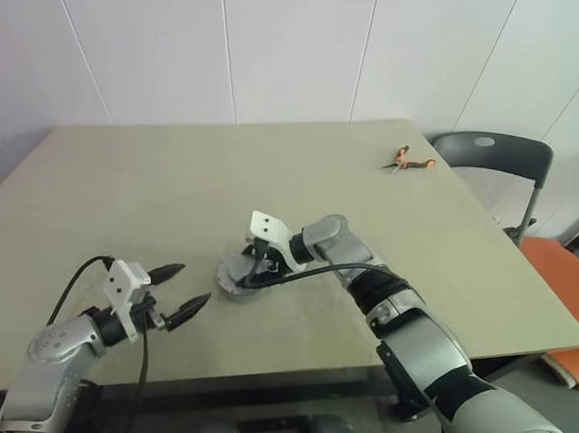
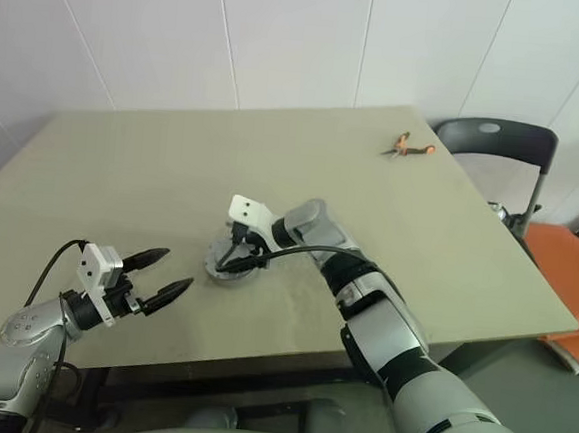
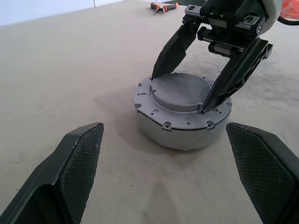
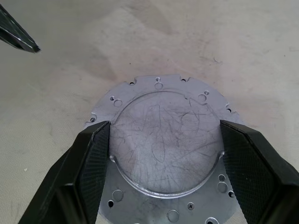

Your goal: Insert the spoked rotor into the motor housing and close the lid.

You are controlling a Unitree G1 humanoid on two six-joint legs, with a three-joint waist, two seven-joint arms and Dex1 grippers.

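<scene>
Lid (image 3: 180, 93) sits on the motor housing (image 3: 180, 130) mid-table; right gripper (image 3: 202, 91) clamps its raised centre. Press straight down, evenly, before letting go. Left gripper (image 1: 183, 290) idles wide open at 8 o'clock.

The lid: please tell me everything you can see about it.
The lid is a grey, scratched metal disc with a raised round centre and a flat flange dotted with small holes and screws. It lies flat, closed on the motor housing on the table. The right end effector straddles its raised centre, fingertips on its edges.
</scene>
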